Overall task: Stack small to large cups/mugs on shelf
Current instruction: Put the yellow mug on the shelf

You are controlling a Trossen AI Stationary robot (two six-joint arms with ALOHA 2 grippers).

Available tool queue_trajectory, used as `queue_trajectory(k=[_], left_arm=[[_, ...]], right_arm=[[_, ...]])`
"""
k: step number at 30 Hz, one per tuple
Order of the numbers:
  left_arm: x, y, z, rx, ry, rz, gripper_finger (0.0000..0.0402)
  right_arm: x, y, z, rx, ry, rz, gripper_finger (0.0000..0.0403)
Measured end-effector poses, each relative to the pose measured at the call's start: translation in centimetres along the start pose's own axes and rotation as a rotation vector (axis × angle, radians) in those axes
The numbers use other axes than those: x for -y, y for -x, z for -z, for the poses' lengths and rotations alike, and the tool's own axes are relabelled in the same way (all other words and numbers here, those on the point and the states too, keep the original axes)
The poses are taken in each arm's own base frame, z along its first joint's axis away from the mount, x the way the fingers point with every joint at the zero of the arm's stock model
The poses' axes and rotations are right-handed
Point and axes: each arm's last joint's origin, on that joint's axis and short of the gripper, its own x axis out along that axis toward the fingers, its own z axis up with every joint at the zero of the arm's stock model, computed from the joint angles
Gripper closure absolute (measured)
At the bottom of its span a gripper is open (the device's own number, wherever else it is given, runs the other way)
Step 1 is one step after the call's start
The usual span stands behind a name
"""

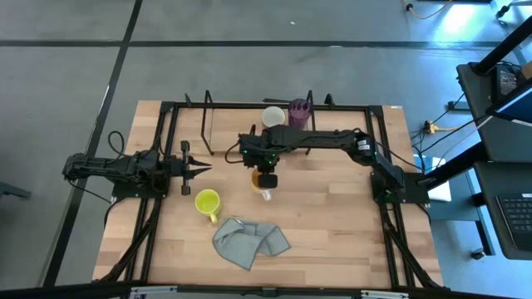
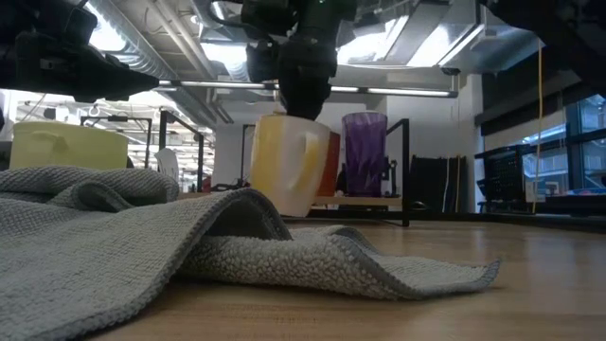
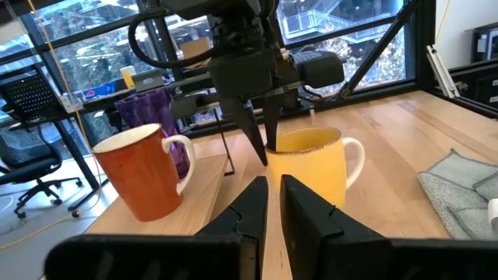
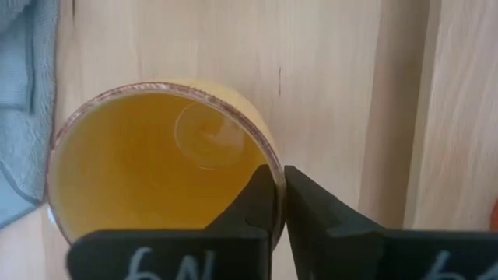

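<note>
My right gripper (image 1: 264, 176) reaches in from the table's right and points down at mid-table, shut on an orange-yellow mug (image 3: 311, 167) with a white handle. On the low black wire shelf (image 1: 207, 124) at the far side stand a red-orange mug with a white inside (image 3: 140, 171) and, beside it, a purple tumbler (image 1: 299, 110). A small yellow mug (image 1: 206, 201) stands on the table near the left of centre. My left gripper (image 1: 199, 169) waits level at the left, shut, holding nothing. My right gripper has the orange-yellow mug by its rim (image 4: 274, 173), on the side away from the handle (image 3: 354, 159), with one finger inside the mug and one outside the wall. The fingers (image 3: 253, 132) come from above, pointing down. The mug is about upright; I cannot tell whether its base is on the table.
A crumpled grey cloth (image 1: 249, 241) lies near the front edge, just near of the yellow mug, and fills the foreground of the low view. The black table frame (image 1: 166, 149) runs along the left, right and far sides. Bare wood lies right of centre.
</note>
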Motion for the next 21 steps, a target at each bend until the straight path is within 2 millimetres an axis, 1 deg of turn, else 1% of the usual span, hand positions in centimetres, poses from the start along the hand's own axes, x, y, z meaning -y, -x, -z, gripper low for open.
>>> queue_trajectory(k=[9,14,21], left_arm=[[0.0,0.0,0.0,0.000,0.000,0.000,0.0369],[0.0,0.0,0.0,0.000,0.000,0.000,0.0369],[0.0,0.0,0.0,0.000,0.000,0.000,0.0369]], right_arm=[[0.1,0.0,-0.3,0.034,-0.006,0.004,0.0376],[0.6,0.0,-0.4,0.052,-0.015,0.009,0.0363],[1.1,-1.0,-0.6,0.044,-0.025,0.016,0.0355]])
